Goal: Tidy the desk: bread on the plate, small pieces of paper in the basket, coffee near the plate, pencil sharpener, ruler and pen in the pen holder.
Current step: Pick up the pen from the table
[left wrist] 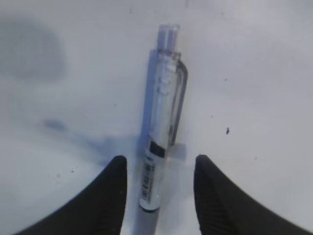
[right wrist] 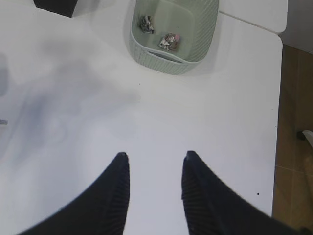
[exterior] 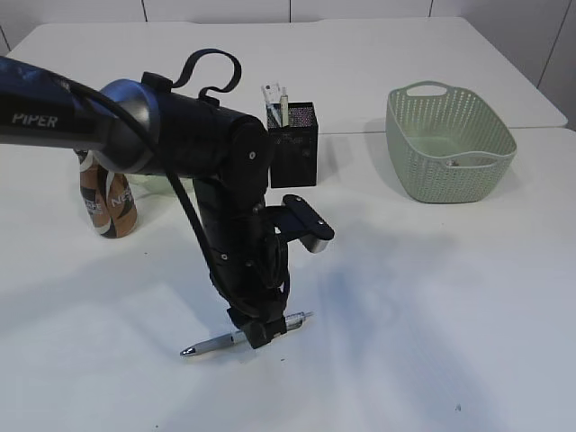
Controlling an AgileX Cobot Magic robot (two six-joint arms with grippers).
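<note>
A clear and silver pen lies flat on the white table at the front centre. My left gripper is down at the table with its open fingers on either side of the pen; in the left wrist view the jaws straddle the pen's barrel without closing on it. A black mesh pen holder with items in it stands at the back centre. A green basket at the right holds small crumpled papers. A coffee can stands at the left. My right gripper is open and empty above bare table.
The left arm hides the area behind it, including most of a pale green plate by the can. The table's right edge and the wood floor show in the right wrist view.
</note>
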